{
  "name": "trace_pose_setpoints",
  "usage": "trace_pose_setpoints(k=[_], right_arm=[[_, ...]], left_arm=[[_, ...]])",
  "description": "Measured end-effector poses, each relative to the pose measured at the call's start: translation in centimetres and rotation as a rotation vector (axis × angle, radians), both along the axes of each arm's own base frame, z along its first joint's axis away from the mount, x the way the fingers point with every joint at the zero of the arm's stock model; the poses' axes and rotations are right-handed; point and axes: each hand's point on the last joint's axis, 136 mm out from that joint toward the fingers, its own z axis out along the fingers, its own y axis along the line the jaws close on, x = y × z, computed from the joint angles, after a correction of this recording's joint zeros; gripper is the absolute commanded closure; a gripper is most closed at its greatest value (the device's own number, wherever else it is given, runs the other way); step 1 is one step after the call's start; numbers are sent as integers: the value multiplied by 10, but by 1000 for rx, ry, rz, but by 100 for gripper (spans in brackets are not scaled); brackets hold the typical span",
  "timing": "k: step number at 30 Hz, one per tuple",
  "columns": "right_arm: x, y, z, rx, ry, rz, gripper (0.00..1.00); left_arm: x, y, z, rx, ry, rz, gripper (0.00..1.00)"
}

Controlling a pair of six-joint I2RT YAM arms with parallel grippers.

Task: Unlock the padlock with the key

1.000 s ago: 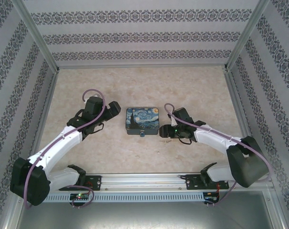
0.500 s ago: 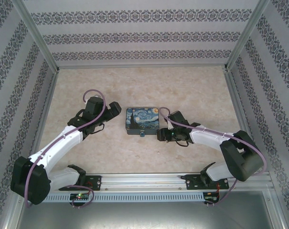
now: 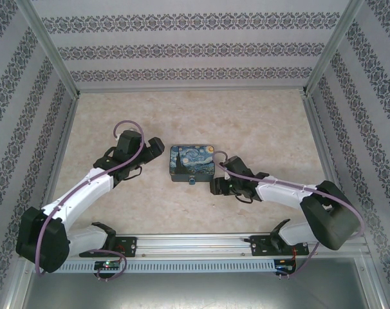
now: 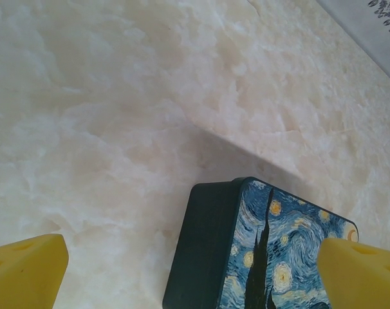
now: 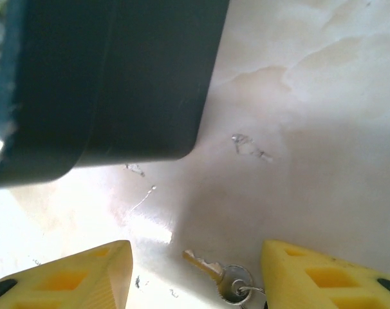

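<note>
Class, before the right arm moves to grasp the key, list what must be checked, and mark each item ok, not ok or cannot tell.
1. Key lies on the table, between the fingers of the right pincer: ok.
2. Right pincer open wide enough to straddle the key: ok.
3. Key already gripped: not ok; both fingers stand apart from it.
4. Left pincer open, at the painted box: ok.
5. Padlock sits at the box's near side; which way its keyhole faces: cannot tell.
</note>
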Motion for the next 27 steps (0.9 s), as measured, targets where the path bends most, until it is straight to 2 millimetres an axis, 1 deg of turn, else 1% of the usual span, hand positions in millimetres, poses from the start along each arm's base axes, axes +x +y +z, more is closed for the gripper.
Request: trace_pose_setpoints(k=[6,10,15,18,20,27], right_arm=[[-12,1,-1,-35,1,10,45],[-15,-2,-2,-80,-6,17,44],[-19,-10,-5,-178,0,36,44],[-20,-11,-6,-228,1,53,45],[-20,-10,-8,-267,0,69,49],[-20,-10,-12,-400,1,110,53]], left_arm=[[1,0,1,-3,-4,1,1],[1,-1,-2,-2,5,3,1],[2,-2,-6,-5,15,-1,1],[2,-3,-5,-8,13,-1,1],[2,-3,-6,-10,14,-4,1],[2,-4,-8,-11,23,-9,1]])
